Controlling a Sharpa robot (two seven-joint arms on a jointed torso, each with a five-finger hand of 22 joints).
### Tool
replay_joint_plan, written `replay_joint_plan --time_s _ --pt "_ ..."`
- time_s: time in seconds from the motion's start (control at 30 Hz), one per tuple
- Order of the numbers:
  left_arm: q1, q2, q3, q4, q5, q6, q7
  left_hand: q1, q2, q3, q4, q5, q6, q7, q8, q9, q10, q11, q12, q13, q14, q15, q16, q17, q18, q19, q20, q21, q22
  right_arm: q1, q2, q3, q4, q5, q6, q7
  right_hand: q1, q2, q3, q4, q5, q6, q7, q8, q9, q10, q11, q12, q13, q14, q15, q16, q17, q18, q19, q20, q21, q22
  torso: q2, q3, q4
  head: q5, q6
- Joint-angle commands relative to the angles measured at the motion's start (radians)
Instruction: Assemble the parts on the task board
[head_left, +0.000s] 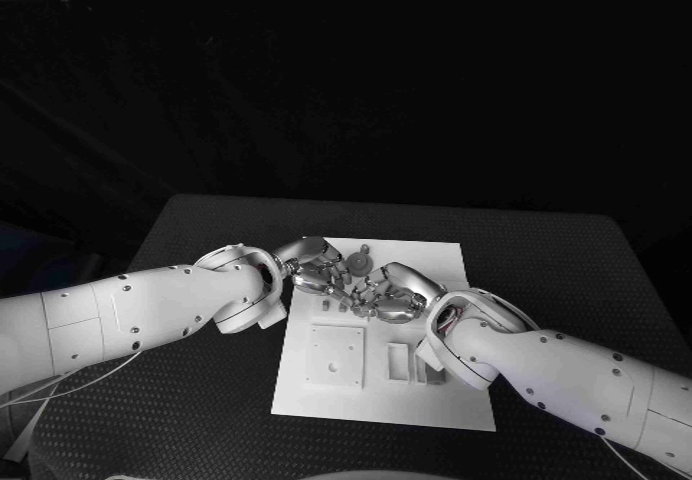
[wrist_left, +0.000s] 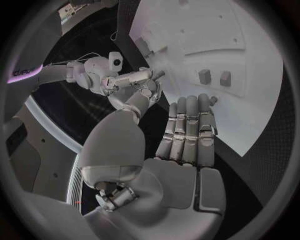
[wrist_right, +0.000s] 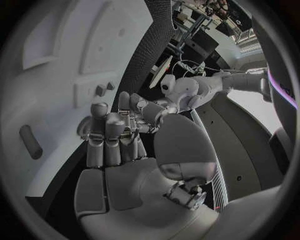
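Note:
The white task board (head_left: 433, 395) lies in the middle of the black table. My left hand (head_left: 310, 265) and my right hand (head_left: 392, 292) meet over its far half, fingertips close together. Small grey parts (head_left: 343, 300) stand on the board right under the fingers, and a round part (head_left: 359, 261) lies just beyond them. In the left wrist view my left hand (wrist_left: 187, 132) has its fingers straight and side by side, the thumb reaching toward my right hand (wrist_left: 140, 80). Two small pegs (wrist_left: 214, 77) stand beyond. Whether either hand holds a part is hidden where the fingertips meet.
On the board's near half sit a square plate (head_left: 335, 356) and two narrow slots (head_left: 398, 361). In the right wrist view my right hand (wrist_right: 112, 137) hangs over the board (wrist_right: 56, 65) near an oblong slot (wrist_right: 30, 142). Black table (head_left: 577, 270) surrounds the board.

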Motion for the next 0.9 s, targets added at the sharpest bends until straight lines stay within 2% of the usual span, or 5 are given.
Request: replay_joint_plan --time_s 0.03,0.47,0.9 --pt "0.000 0.002 0.001 0.003 0.013 -0.002 0.004 -0.010 0.001 -0.004 0.001 -0.004 0.007 0.002 0.005 -0.001 -0.004 -0.006 0.007 0.001 0.006 -0.001 -0.007 0.001 -0.005 0.004 0.000 0.005 0.001 0.000 0.001 0.000 0.003 0.000 0.041 0.019 -0.010 0.002 -0.007 -0.001 0.004 -0.009 0.001 -0.007 -0.002 -0.010 0.001 -0.006 -0.001 -0.002 0.004 -0.005 0.002 0.028 -0.007 0.003 -0.007 0.007 0.000 0.0004 0.0011 0.000 -0.001" --pt "0.000 0.003 0.001 0.003 0.017 0.001 0.002 -0.011 0.004 -0.003 0.001 -0.004 0.007 0.002 0.006 -0.002 -0.005 -0.006 0.007 0.002 0.006 -0.001 -0.007 0.003 -0.005 0.004 -0.001 0.005 0.002 0.000 0.001 0.000 0.001 0.001 0.053 0.024 -0.017 0.012 -0.008 0.001 0.004 -0.012 0.004 -0.010 -0.003 -0.013 0.003 -0.010 -0.001 -0.004 0.007 -0.006 0.003 0.028 -0.008 0.005 -0.007 0.008 0.000 0.0009 0.0002 0.001 -0.001" --pt "0.000 0.005 0.001 0.002 0.019 0.005 0.001 -0.013 0.003 -0.003 0.001 -0.004 0.007 0.002 0.006 -0.002 -0.005 -0.006 0.008 0.002 0.006 -0.001 -0.008 0.003 -0.005 0.004 -0.001 0.004 0.002 0.000 0.001 0.000 0.000 0.012 0.079 0.037 -0.050 0.009 -0.014 0.005 0.004 -0.039 0.018 -0.030 -0.013 -0.040 0.015 -0.033 -0.008 -0.009 0.019 -0.007 0.005 0.028 -0.011 0.009 -0.011 0.008 0.000 0.0009 -0.0003 0.002 -0.003"
